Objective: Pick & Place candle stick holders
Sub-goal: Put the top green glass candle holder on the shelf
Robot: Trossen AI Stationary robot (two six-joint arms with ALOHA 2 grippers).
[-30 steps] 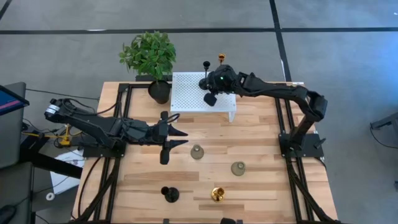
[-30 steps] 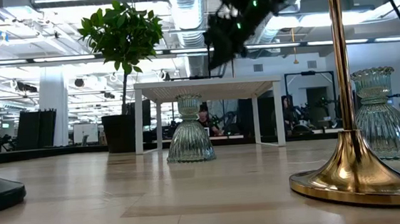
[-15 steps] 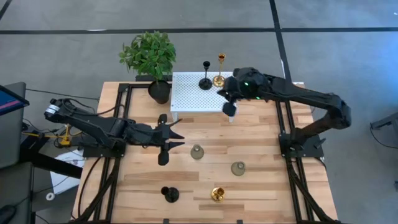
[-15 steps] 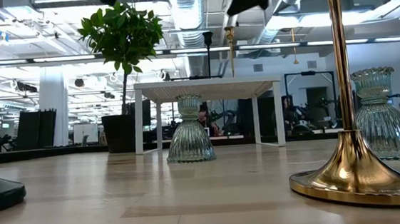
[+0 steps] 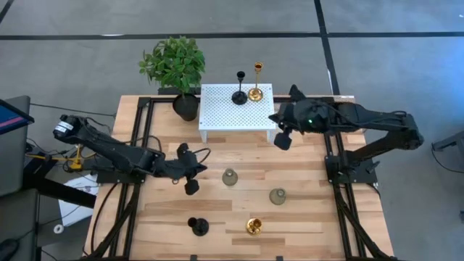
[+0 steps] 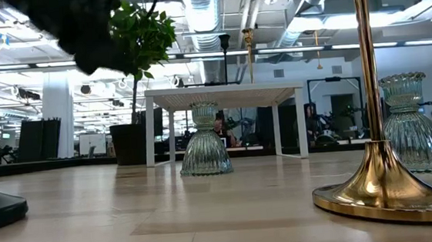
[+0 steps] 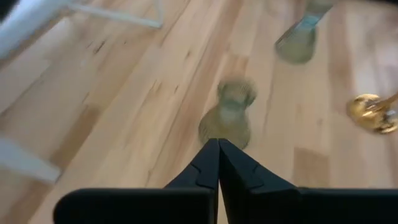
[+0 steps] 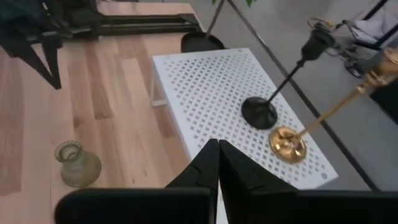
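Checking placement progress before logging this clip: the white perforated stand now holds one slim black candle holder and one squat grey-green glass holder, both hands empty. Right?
Not quite. Beside the slim black candle holder on the white perforated stand is a shiny gold candle holder, not a grey-green one, as the high view shows. The rest holds.

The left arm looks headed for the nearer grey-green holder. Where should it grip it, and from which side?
Grip the grey-green holder at its narrow neck, just under the flared rim, coming in from its left side. It stands upright and alone; its bell-shaped base is wider. The left gripper, shut, must open first.
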